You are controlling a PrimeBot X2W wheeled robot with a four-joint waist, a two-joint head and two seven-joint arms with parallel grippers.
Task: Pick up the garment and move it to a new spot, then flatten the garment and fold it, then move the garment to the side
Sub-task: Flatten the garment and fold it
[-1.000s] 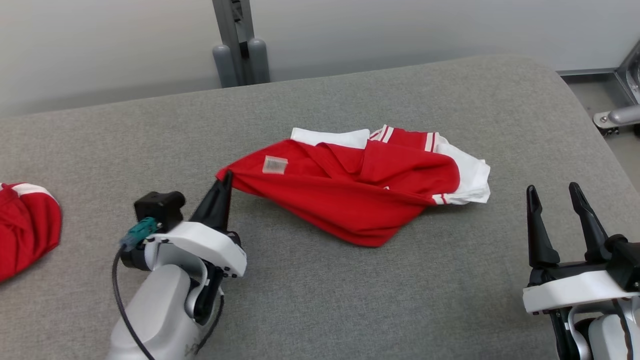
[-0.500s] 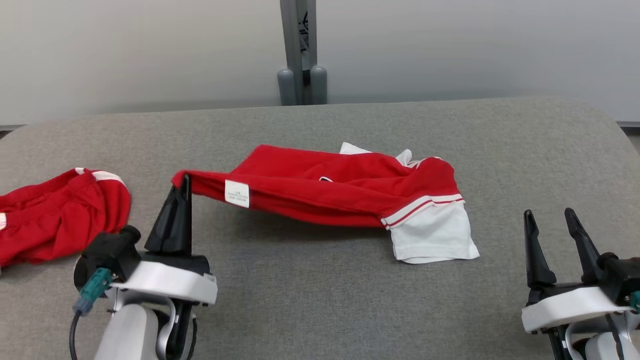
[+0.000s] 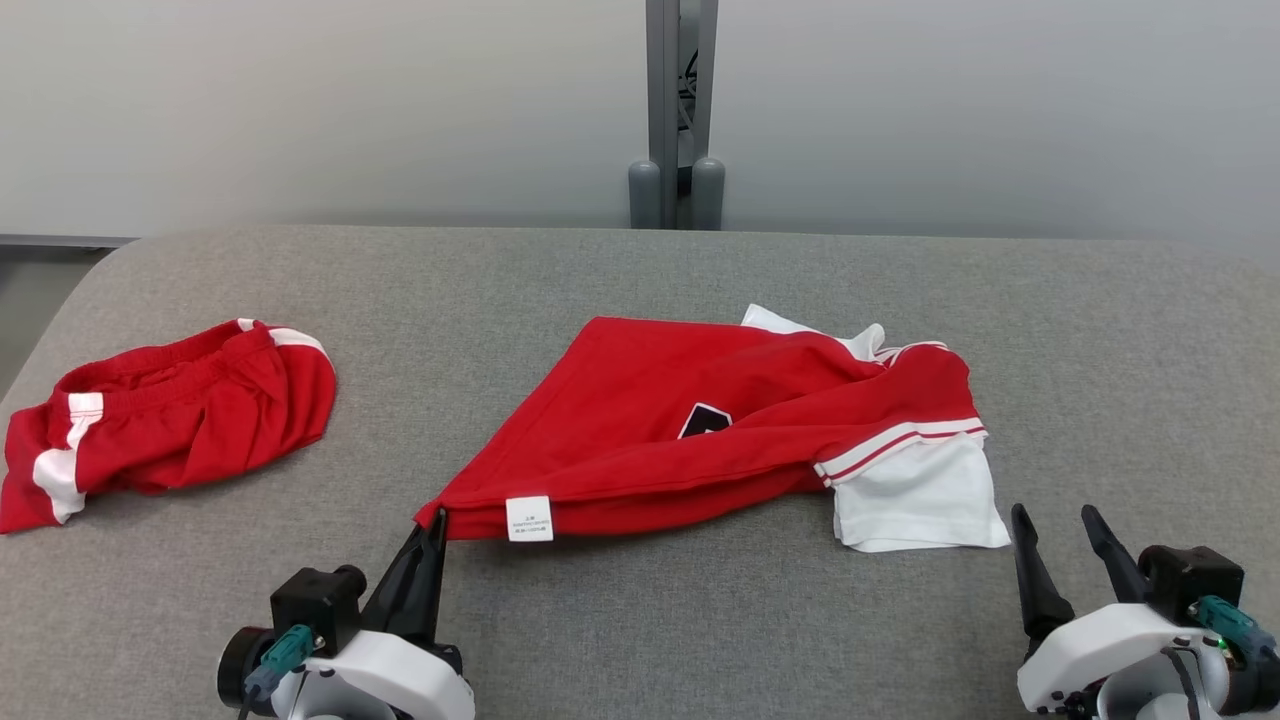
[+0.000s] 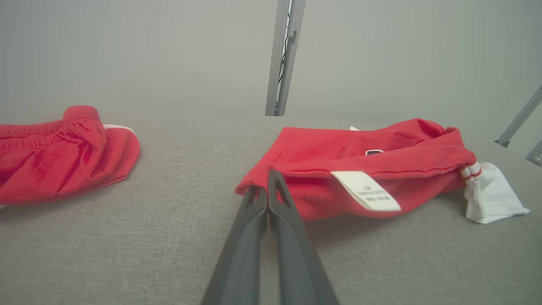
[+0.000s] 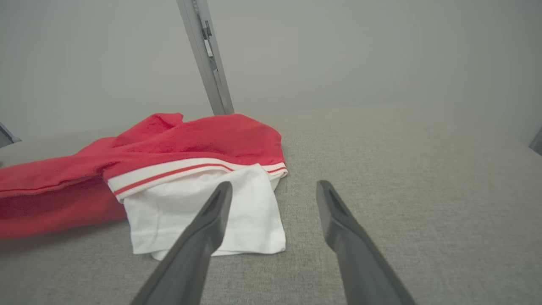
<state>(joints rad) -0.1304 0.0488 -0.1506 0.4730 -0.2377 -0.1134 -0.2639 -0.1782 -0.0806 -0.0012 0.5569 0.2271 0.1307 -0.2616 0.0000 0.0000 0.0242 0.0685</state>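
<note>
Grey surface (image 3: 640, 640) bearing the red-and-white garment (image 3: 680, 450) at centre, with red shorts (image 3: 180, 420) well apart to the left. The left tool (image 3: 436, 520) is clenched on the garment's near corner beside its label (image 3: 529, 518); the right tool (image 3: 1053, 512) stands released, near the white sleeve (image 3: 920, 500)

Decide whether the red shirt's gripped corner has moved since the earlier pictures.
Yes. The left gripper has pulled the corner of the red shirt toward the robot: once level with the red shorts, it now lies nearer than them.
</note>
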